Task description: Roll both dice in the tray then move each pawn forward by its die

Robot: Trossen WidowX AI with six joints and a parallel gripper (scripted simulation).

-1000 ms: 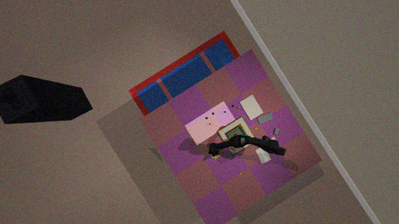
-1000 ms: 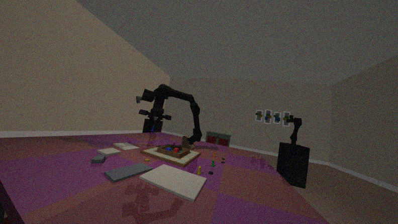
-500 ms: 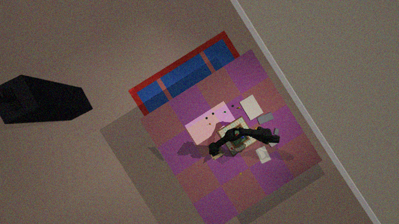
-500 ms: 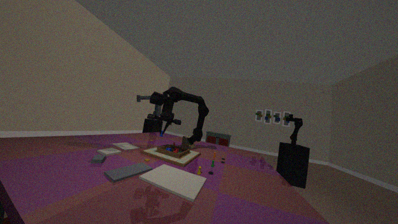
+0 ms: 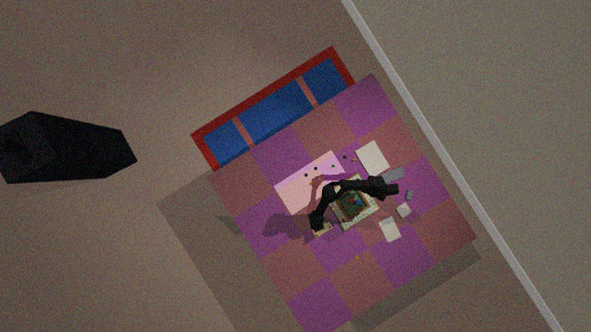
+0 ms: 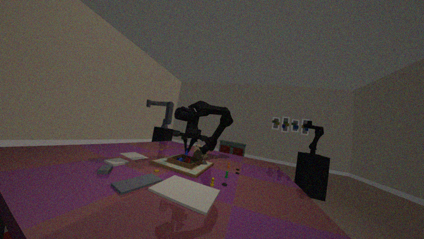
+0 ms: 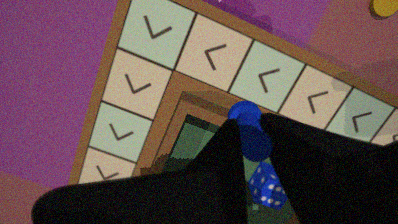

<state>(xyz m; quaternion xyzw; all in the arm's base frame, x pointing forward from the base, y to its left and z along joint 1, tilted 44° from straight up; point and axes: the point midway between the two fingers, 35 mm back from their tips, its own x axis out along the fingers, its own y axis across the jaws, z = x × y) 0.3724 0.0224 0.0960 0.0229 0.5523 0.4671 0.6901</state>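
1. Gripper (image 7: 248,131) clamped on the blue pawn (image 7: 250,131); both black fingers press its sides, and its round head pokes out past the fingertips.
2. Wrist view: pawn hangs over the inner edge of the board (image 7: 150,90), where the wooden tray rim meets the row of arrow squares. Whether its base touches anything cannot be told.
3. Blue die (image 7: 265,186) lies on the green floor of the tray (image 7: 192,137), just below the held pawn; part of it is hidden by the fingers.
4. Arrow squares run along two sides of the board and meet at a corner at upper left in the wrist view.
5. Top view: arm (image 5: 333,192) bends over the board, with the blue die and a red die (image 5: 351,201) as small dots in the tray.
6. Exterior view: gripper points down over the tray, a blue speck at its tips. Yellow pawn (image 6: 212,181) and green pawn (image 6: 226,174) stand on the table (image 6: 59,189), off the board, near a white slab (image 6: 185,193) and a grey slab (image 6: 135,183).
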